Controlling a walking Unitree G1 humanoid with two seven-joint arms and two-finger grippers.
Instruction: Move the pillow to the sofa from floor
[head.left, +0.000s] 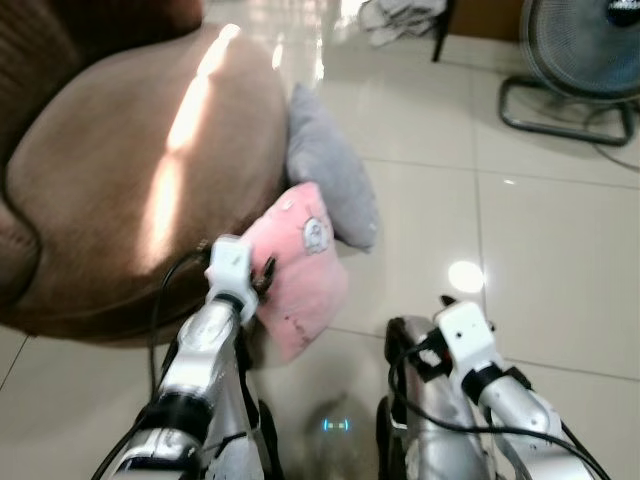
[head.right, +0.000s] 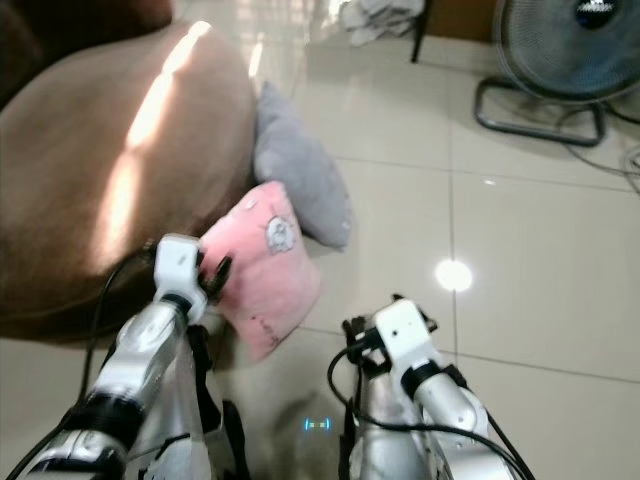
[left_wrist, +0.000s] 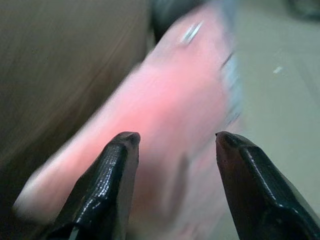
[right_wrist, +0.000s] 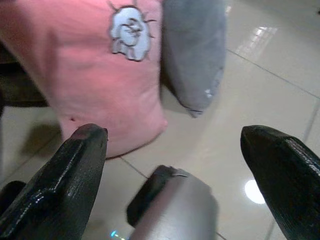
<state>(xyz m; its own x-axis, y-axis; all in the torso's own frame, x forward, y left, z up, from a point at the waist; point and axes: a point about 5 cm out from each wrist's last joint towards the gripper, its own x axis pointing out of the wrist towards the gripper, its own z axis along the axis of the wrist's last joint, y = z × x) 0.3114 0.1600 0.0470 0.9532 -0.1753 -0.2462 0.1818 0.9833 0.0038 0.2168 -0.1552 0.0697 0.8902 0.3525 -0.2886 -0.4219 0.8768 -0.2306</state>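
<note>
The pink pillow (head.left: 298, 268) is leaning on the floor against the brown sofa (head.left: 120, 180), just beside a grey pillow (head.left: 330, 170). The left gripper (left_wrist: 172, 142), fingers spread, is touching the pink pillow. The right gripper (right_wrist: 175, 145) is hanging spread, apart from it.

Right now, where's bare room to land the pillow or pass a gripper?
Free: the sofa seat top, bare and sunlit; open floor between the grey pillow and fan. Crowded: the sofa's base, where the pink pillow, grey pillow and left gripper bunch.
</note>
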